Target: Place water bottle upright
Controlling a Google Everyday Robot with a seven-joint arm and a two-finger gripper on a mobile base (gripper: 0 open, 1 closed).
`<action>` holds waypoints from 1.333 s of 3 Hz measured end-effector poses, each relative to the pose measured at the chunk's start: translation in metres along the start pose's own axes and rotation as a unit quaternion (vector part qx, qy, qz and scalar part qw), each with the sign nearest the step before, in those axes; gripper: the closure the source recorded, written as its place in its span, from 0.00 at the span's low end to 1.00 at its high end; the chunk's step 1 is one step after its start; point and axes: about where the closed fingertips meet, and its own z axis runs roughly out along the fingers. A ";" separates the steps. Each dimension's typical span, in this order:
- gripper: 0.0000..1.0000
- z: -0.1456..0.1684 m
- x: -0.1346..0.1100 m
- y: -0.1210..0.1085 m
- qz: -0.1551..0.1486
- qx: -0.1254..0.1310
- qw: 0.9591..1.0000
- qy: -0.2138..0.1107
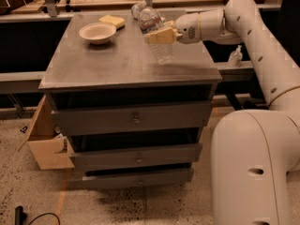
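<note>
Right of the bowl (97,32), my gripper (158,35) clamps the tilted water bottle (163,53); my grip hides its middle, and I cannot tell whether its base touches down.

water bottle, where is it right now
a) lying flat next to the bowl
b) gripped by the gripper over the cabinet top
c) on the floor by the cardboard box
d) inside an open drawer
b: the gripper is shut around the water bottle, holding it tilted over the right rear part of the cabinet top.
</note>
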 end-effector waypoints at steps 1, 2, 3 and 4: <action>1.00 0.001 0.000 -0.005 -0.006 -0.021 0.999 -0.035; 1.00 -0.001 0.000 -0.007 -0.014 -0.041 0.997 -0.068; 1.00 -0.006 0.000 -0.009 -0.027 -0.051 0.994 -0.091; 1.00 -0.010 0.004 -0.013 -0.031 -0.056 0.992 -0.106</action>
